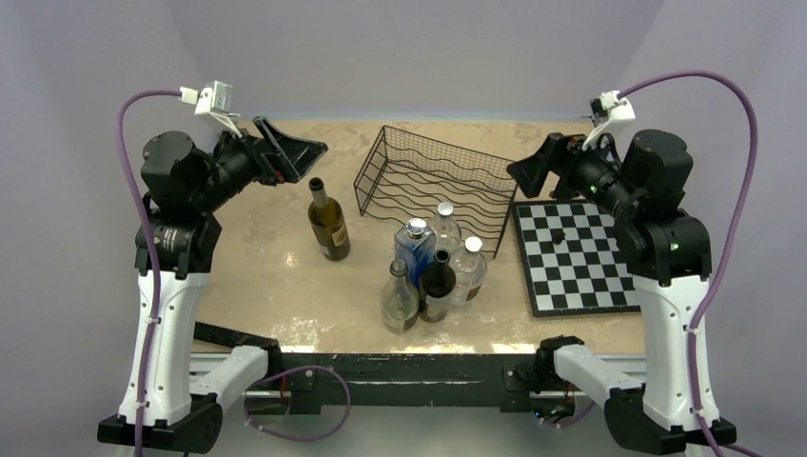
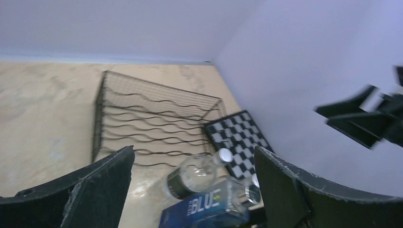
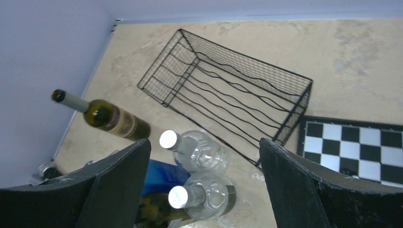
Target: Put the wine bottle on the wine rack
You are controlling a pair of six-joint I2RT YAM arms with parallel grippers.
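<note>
Hovering above the beige surface (image 1: 266, 276), left tool (image 1: 295, 149) and right tool (image 1: 529, 169) are both spread, holding nothing. Dark green glass wine bottle with tan label (image 1: 329, 224) stands upright left of the black wire-mesh wine rack (image 1: 433, 181), apart from the cluster of clear and blue bottles (image 1: 433, 271). Left tool is nearer: grip mid-label, square on, lift clear, then lay it in a cradle.

Six bottles (image 1: 328, 224), one rack (image 1: 433, 179), one chessboard (image 1: 576, 257)
</note>
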